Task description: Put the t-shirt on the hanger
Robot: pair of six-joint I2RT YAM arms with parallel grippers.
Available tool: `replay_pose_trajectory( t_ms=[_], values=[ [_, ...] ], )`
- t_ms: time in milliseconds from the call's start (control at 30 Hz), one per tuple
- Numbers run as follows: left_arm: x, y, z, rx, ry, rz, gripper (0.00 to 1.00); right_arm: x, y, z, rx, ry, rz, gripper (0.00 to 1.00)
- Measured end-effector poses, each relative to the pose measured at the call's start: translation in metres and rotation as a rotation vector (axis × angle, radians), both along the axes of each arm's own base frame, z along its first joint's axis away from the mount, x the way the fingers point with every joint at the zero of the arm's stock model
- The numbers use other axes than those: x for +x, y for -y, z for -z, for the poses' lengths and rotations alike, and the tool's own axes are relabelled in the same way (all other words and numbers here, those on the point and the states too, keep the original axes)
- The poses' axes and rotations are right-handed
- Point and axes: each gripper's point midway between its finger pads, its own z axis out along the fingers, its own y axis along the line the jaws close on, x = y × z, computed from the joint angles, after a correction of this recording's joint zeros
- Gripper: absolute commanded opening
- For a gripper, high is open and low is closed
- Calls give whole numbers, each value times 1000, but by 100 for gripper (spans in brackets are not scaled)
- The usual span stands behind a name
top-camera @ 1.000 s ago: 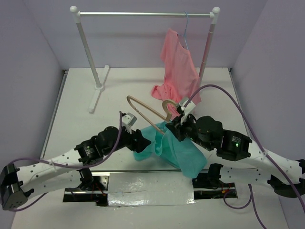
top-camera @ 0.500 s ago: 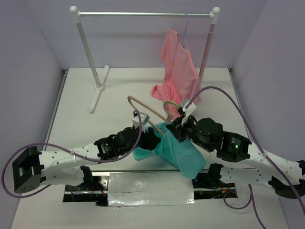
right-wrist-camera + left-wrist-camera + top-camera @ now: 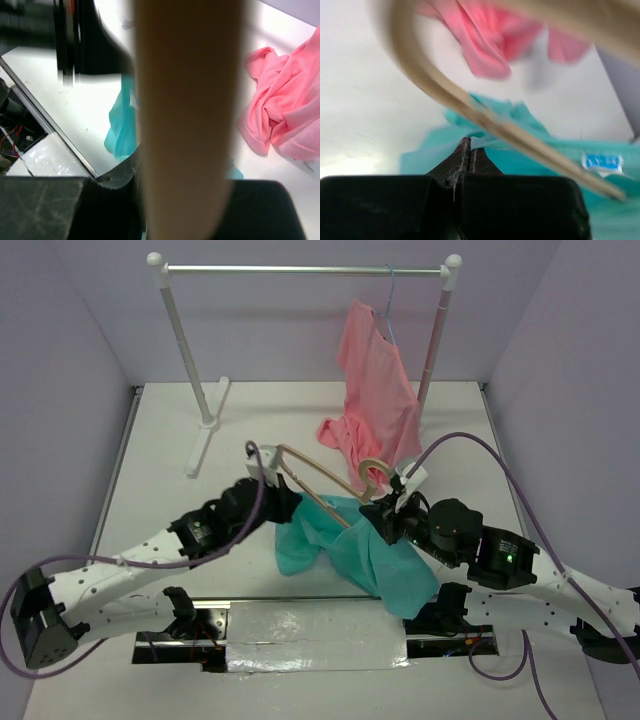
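Two robot claws over a white table point(image 3: 170, 500), working a teal t-shirt point(image 3: 385, 560) onto a wooden hanger point(image 3: 310, 472).

The t-shirt hangs bunched over the table's near part between my arms, with one end of the hanger buried in it. My right claw point(image 3: 383, 515) is clamped on the hanger beside its hook and holds it tilted off the table. My left claw point(image 3: 469, 152) is pressed fully together, its tips at the teal cloth just under the hanger's bar, and I cannot tell whether a fold is caught. As I judge it, I should keep the hanger steady, take a sure pinch of cloth near the collar, and draw it along the bare arm, clear of the pink shirt point(image 3: 375, 390) behind. A small blue neck label point(image 3: 601, 161) shows on the t-shirt, its writing too blurred to read.
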Motion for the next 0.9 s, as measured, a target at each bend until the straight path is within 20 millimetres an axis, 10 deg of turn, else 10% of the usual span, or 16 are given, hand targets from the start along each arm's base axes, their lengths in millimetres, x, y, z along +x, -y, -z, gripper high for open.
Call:
replay_pose_trajectory(
  t_ms=[167, 900],
  values=[
    [42, -56, -51, -53, 30, -127, 0, 0, 0, -10, 49, 22, -4, 0],
    [79, -114, -127, 76, -164, -29, 0, 5, -27, -20, 75, 60, -51, 0]
  ],
)
